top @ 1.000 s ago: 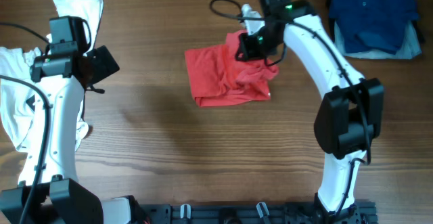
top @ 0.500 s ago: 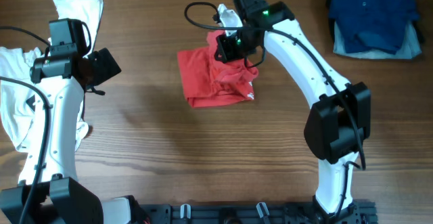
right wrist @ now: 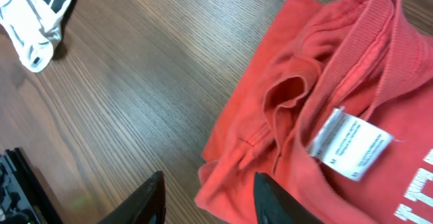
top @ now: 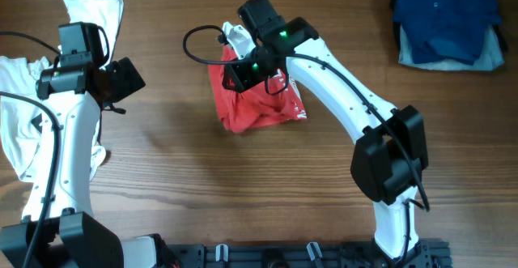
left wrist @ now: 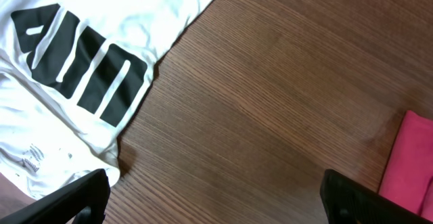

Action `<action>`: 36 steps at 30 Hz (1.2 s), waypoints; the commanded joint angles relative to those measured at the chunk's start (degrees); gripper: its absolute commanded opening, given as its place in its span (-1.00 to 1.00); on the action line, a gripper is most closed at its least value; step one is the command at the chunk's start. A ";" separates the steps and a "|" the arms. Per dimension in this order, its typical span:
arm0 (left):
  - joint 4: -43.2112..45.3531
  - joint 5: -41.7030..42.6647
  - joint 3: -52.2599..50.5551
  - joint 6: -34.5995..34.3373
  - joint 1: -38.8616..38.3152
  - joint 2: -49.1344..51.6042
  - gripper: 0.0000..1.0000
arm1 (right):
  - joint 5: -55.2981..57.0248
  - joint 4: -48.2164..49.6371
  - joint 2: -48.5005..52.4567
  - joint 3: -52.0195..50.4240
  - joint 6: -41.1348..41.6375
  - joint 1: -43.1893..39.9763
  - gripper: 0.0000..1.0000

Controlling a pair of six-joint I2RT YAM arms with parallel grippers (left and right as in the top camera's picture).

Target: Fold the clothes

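The red T-shirt [top: 261, 106] lies in a crumpled, folded bundle at the table's middle. Its collar and white label [right wrist: 348, 145] face up in the right wrist view. My right gripper [top: 239, 78] hovers over the bundle's upper left part. In its own view the right gripper [right wrist: 213, 204] stands open, with the red shirt's [right wrist: 318, 109] lower edge lying loose between the fingers. My left gripper [top: 125, 80] is wide open over bare wood [left wrist: 216, 204], beside the white T-shirt with black print [left wrist: 81, 68]. Folded blue garments [top: 445, 17] sit at the back right.
White cloth lies along the table's left edge [top: 24, 114], and more is bunched at the back left [top: 93, 1]. A black cable [top: 198, 45] loops off the right wrist. A corner of the white printed shirt [right wrist: 30, 21] shows left of the red bundle.
The right arm swung left, drawing part of the red shirt with it, and its jaws parted off the cloth. The left arm stayed still.
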 commanded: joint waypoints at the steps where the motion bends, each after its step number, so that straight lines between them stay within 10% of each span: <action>1: 0.13 0.70 -0.66 0.07 0.20 -0.11 0.99 | 2.21 -1.62 -2.05 1.49 -0.76 -2.97 -0.09; 14: 0.20 0.83 -0.66 -0.15 0.20 -0.11 0.99 | 8.31 -12.28 -1.68 0.55 -8.00 -8.92 0.02; 36: 0.35 3.26 -0.66 -0.11 0.20 -0.11 0.99 | -0.79 -14.23 -1.70 -4.00 -15.96 5.11 -0.22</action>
